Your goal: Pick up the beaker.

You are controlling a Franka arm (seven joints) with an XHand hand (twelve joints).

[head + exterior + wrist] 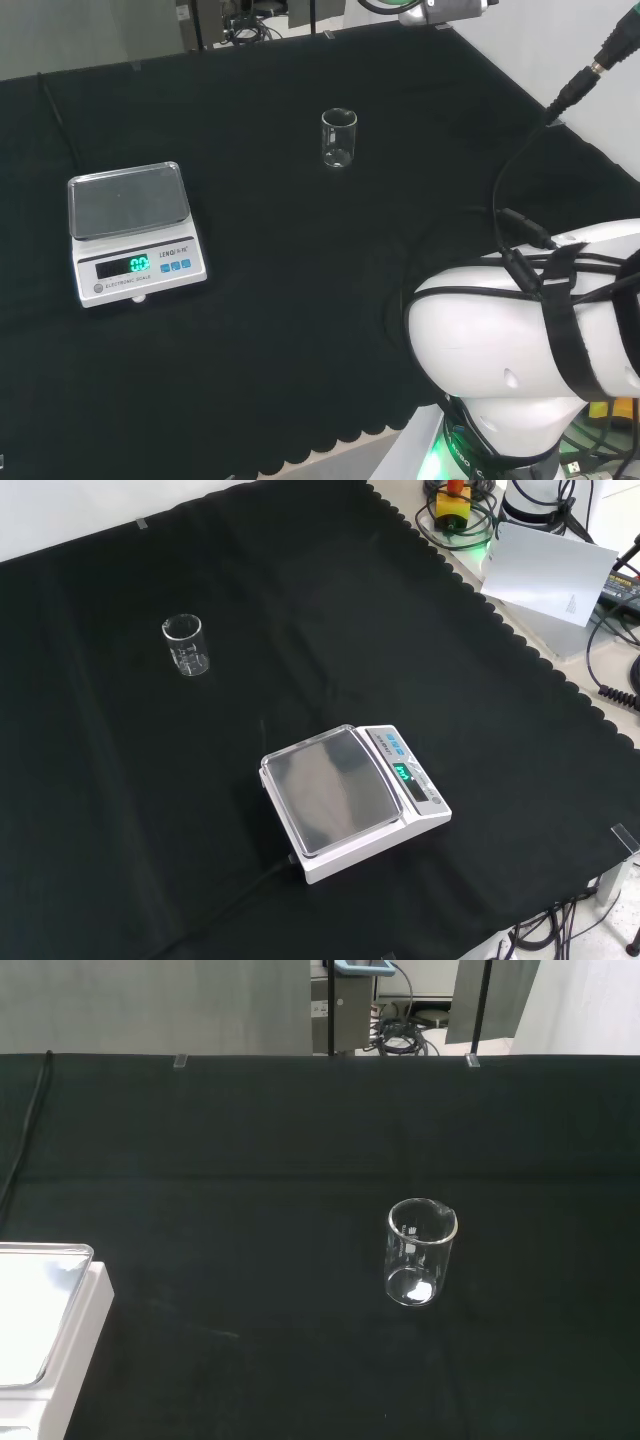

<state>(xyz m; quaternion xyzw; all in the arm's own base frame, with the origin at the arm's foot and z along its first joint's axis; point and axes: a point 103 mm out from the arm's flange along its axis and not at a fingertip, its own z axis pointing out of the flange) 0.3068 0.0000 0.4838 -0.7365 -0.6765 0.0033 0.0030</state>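
While I line things up, the beaker point(339, 139) stands upright and alone on the black cloth of the desk point(260, 330), far from me and a little right of centre in the head view; in the front view it sits at the far left, well apart from the scale point(352, 799), which lies nearer the middle. It looks empty, and it is clear glass with a thin wall and a small pouring lip. I judge it light, rigid, slippery and easy to tip or crack. I would close round its mid-wall from the side, fingers against thumb, below the flared rim and above the base, keeping it vertical. Whether my hand is spread or curled I cannot tell from these views.
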